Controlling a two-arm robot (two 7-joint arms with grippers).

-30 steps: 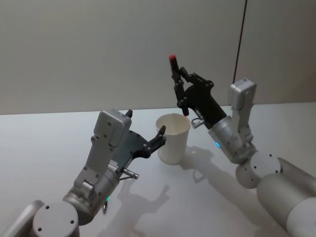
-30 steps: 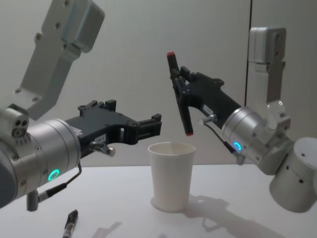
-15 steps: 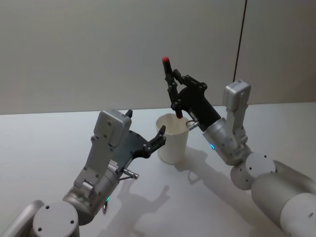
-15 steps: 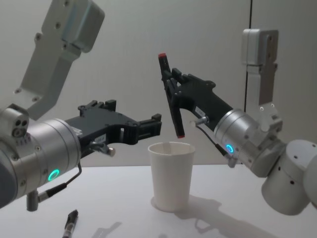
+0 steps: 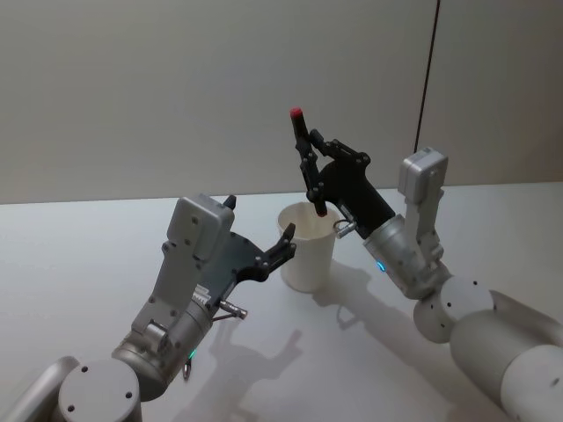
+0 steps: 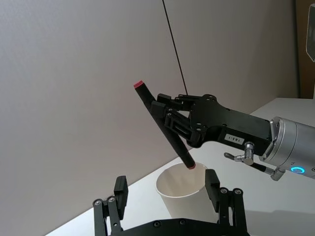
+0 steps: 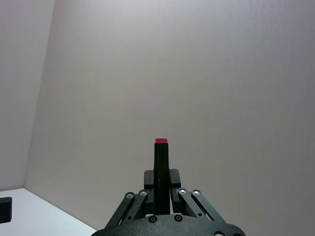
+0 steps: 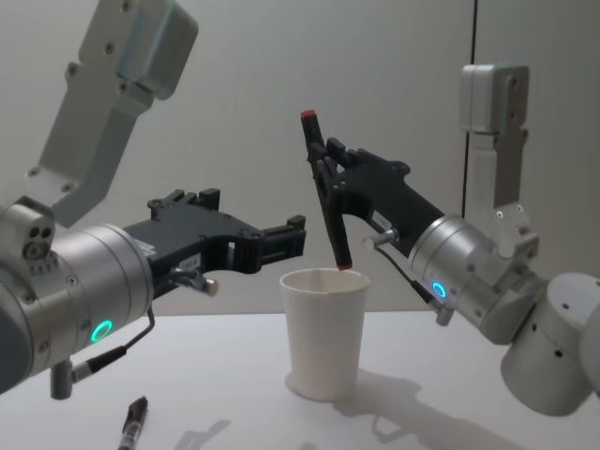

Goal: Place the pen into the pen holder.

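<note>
Two robot arms reach over a pale tabletop [image 5: 79, 255] w/ a plain wall behind. The white paper pen holder [image 5: 308, 253] stands upright near the middle, open mouth up.

The right gripper [image 5: 308, 156] comes in from the right, raised above the pen holder. Its fingers are clamped on a black pen [image 8: 337, 232] approx. a third of the way down the barrel, which leaves the long lower part free to go into the cup. The pen has red at both ends. It is near vertical but tilted, top end leaning toward the robot's left. In the chest view its lower red end sits right at the rolled rim, over the opening. In the left wrist view it looks level w/ the rim, not yet down inside. The high grip probably keeps the gripper clear of the rim as the pen lowers.

The left gripper [image 5: 287, 243] waits low, just beside the pen holder on its left side, fingers spread apart w/ nothing btwn them. Touching the cup or not: cannot tell. It is likely placed there to steady the light cup if the pen knocks it.

A small dark pen-like item [image 8: 134, 422] lies on the tabletop near the left arm, well apart from the cup.

Judgement: insertion is about to start; tilt vs. rim is the main risk.
</note>
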